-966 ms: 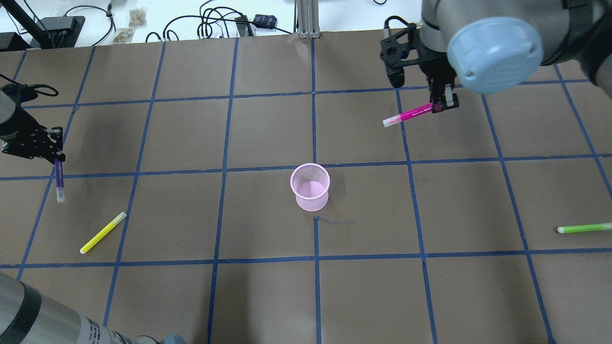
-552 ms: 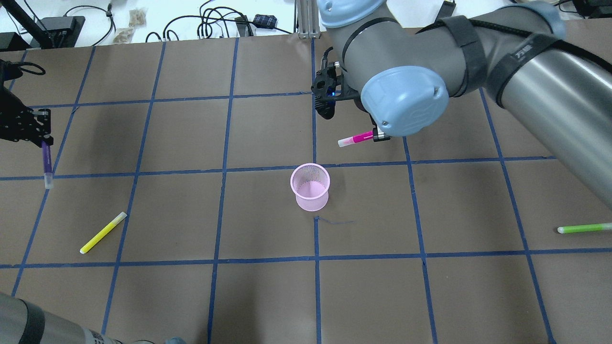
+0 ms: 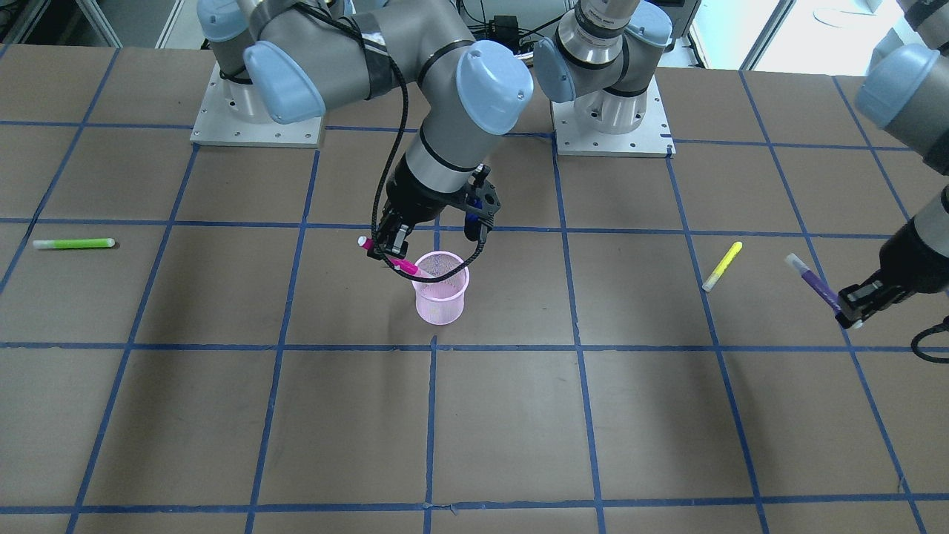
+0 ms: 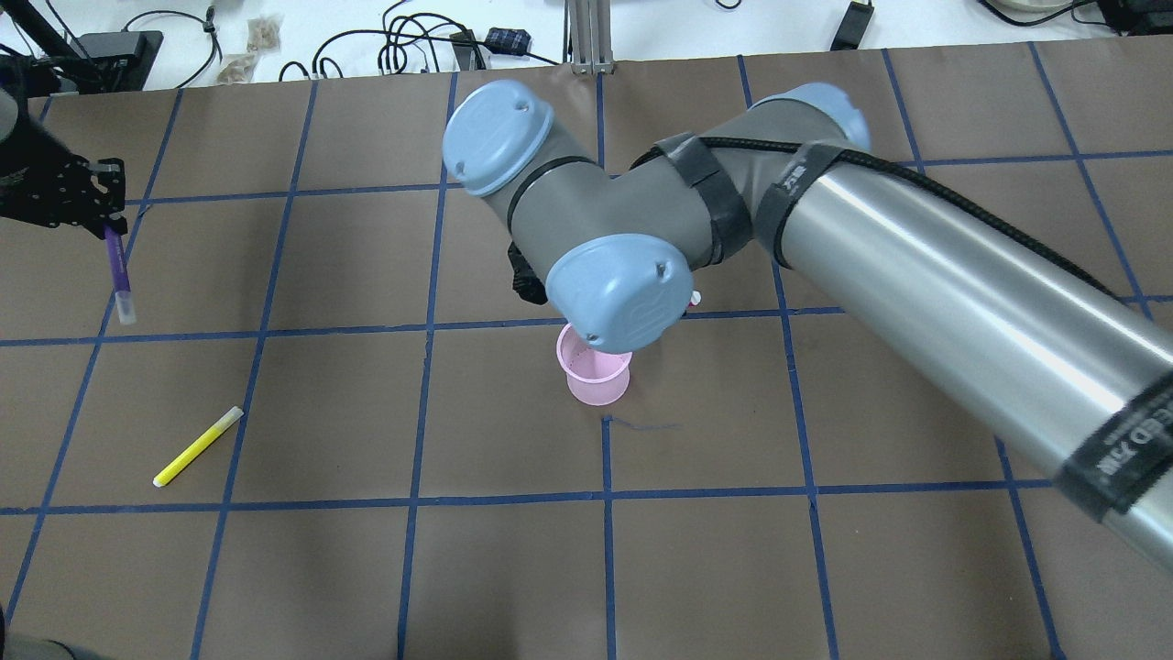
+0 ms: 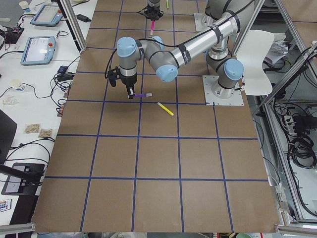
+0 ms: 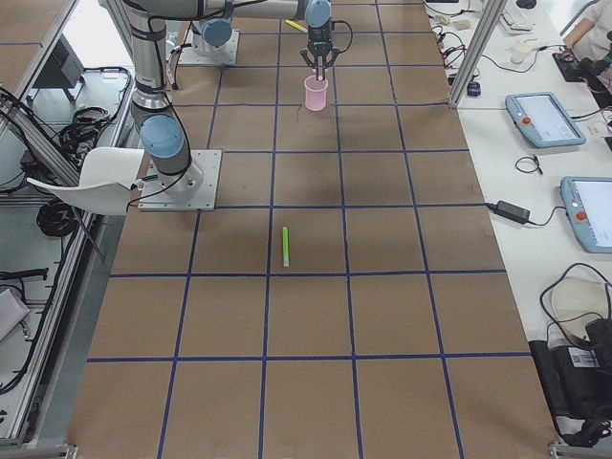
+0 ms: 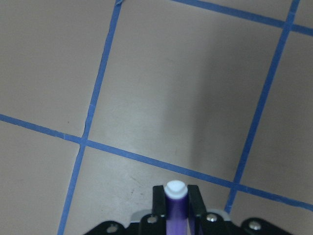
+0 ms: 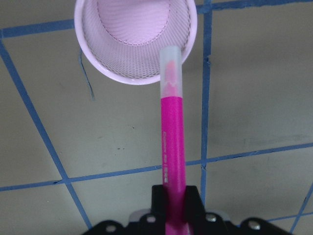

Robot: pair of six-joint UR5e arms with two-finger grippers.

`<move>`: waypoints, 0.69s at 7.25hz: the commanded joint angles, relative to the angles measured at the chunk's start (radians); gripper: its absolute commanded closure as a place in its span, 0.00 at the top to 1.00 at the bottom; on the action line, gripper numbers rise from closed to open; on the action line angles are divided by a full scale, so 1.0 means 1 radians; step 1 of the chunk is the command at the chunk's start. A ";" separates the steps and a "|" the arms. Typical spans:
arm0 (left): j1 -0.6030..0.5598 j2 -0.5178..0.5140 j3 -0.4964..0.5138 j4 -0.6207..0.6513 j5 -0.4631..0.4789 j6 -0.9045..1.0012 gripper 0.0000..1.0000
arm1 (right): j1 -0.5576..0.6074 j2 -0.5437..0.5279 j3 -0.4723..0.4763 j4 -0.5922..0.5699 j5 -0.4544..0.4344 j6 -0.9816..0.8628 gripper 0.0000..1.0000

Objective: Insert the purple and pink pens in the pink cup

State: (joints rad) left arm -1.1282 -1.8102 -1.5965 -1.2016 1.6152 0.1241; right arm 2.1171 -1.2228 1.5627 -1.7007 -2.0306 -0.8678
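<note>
The pink mesh cup (image 3: 442,305) stands upright at the table's middle; it also shows in the overhead view (image 4: 597,391) and the right wrist view (image 8: 122,73). My right gripper (image 3: 387,249) is shut on the pink pen (image 3: 405,265) and holds it tilted, cap end at the cup's rim (image 8: 172,142). In the overhead view the right arm hides this gripper. My left gripper (image 4: 108,223) is shut on the purple pen (image 4: 117,268) and holds it above the table far to the left, well apart from the cup. The purple pen also shows in the left wrist view (image 7: 175,208).
A yellow pen (image 4: 198,446) lies on the table between the left gripper and the cup. A green pen (image 3: 74,243) lies far on my right side. The right arm's wrist (image 4: 623,293) hangs over the cup. Cables lie beyond the table's far edge.
My right arm has swung from the far right to over the cup with the pink pen. My left gripper has moved toward the far side with the purple pen.
</note>
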 commanded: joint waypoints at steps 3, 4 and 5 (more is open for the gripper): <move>-0.140 0.018 -0.002 0.005 0.005 -0.184 0.00 | 0.057 0.086 -0.001 -0.011 -0.042 0.042 0.00; -0.140 0.017 -0.005 0.007 0.008 -0.187 0.00 | 0.057 0.088 -0.001 -0.011 -0.039 0.039 0.04; -0.140 0.018 -0.008 0.005 0.003 -0.190 0.00 | 0.058 0.088 -0.001 -0.014 -0.037 0.035 0.36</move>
State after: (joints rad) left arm -1.2671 -1.7927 -1.6011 -1.1961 1.6201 -0.0598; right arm 2.1737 -1.1378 1.5615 -1.7118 -2.0704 -0.8285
